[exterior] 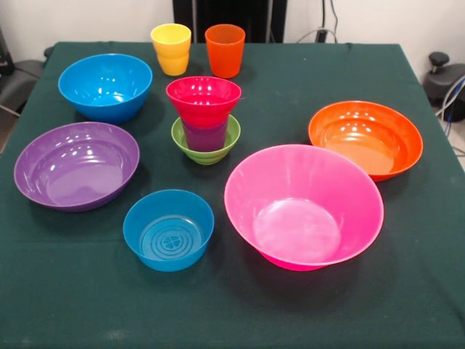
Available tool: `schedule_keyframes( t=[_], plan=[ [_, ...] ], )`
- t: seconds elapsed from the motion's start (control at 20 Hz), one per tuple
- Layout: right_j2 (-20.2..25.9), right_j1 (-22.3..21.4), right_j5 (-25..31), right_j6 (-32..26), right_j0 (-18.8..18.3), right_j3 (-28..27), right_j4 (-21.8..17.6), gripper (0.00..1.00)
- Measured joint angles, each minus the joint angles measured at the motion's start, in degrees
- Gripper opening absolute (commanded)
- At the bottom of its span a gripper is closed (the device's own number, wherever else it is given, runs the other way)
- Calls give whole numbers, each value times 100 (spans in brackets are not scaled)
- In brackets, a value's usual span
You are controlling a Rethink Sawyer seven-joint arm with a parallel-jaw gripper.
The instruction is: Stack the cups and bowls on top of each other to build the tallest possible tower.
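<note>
A tower stands at the table's middle: a small green bowl holds a translucent purple cup, and a small red bowl sits on top of it. A yellow cup and an orange cup stand upright side by side at the far edge. A mid-sized blue bowl is at the far left, a purple bowl at the left, a small blue bowl at the near middle, a large pink bowl at the near right, an orange bowl at the right. The gripper is out of view.
The dark green tablecloth covers the table. The robot's black pedestal stands beyond the far edge. Cables and dark equipment lie off the right side.
</note>
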Motion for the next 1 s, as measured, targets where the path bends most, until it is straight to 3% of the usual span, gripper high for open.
schedule_keyframes(
  t=[0.5,0.75,1.0],
  plan=[
    [10,-377,0,0,-27,441,-263,0],
    [170,-567,-167,0,-269,733,-371,0],
    [534,-554,-859,0,-775,1105,-571,0]
  ],
)
